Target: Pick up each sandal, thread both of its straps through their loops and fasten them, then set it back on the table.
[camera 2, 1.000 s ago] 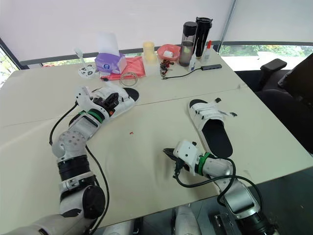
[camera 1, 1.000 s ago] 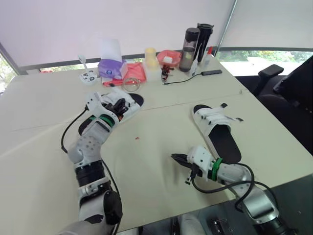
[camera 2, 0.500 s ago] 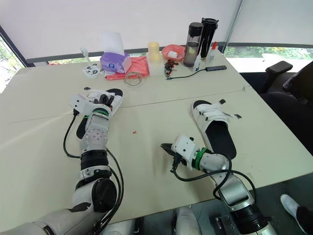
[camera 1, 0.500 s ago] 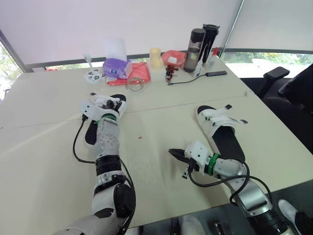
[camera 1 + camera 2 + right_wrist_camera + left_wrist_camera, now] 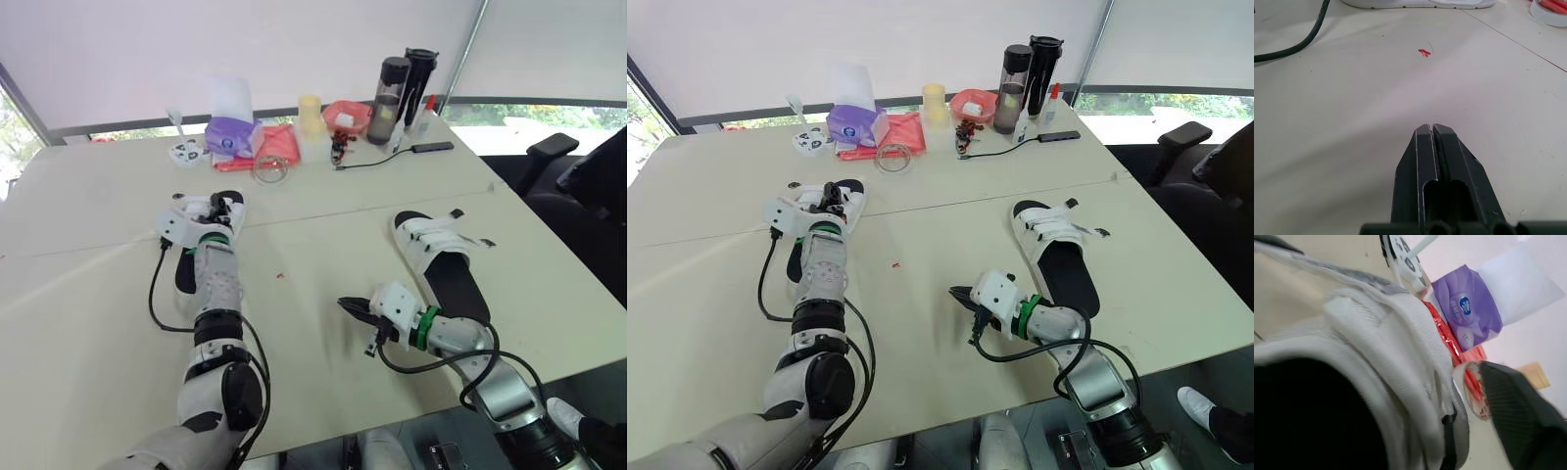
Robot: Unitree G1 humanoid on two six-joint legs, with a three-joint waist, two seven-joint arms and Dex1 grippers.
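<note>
At left centre, opens the left gripper [image 5: 217,208] on the left sandal [image 5: 184,276], fingers [image 5: 1513,421] seemingly parted over a strap, probably for letting go. Parks the right gripper [image 5: 345,305], fingers shut and empty, on the counter [image 5: 313,235] near the flat right sandal [image 5: 443,264], awaiting its turn.

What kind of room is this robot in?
Probably an office or workroom: a big beige table, drink bottles and a tissue pack at its far edge, and a black office chair beside a window.

Logo on purple pack [image 5: 1469,316] apparently unreadable
</note>
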